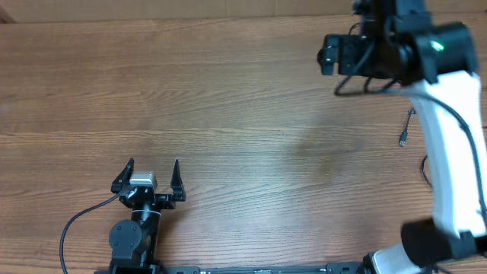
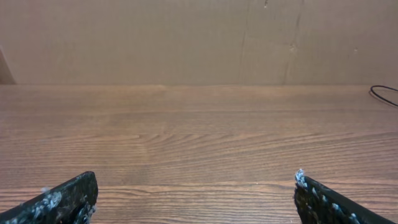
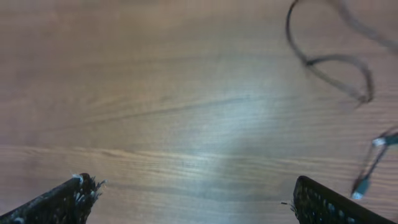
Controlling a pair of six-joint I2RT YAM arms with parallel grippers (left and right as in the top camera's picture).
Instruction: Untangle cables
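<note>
A thin black cable with a small plug end [image 1: 405, 131] lies on the wooden table at the right, partly hidden by my right arm. In the right wrist view its loose loops [image 3: 329, 61] lie at the top right and its plug ends [image 3: 368, 169] at the right edge. My right gripper [image 1: 329, 55] is raised over the table's far right; its fingers [image 3: 189, 186] are wide open and empty, left of the cable. My left gripper [image 1: 153, 166] is open and empty near the front left, far from the cable; its fingertips [image 2: 196, 186] frame bare wood.
The wooden table [image 1: 228, 99] ends at a cardboard wall [image 2: 199, 37] at the back. A thicker black wire [image 1: 76, 221] trails from the left arm's wrist. A thin black loop [image 2: 384, 94] shows at the right edge of the left wrist view.
</note>
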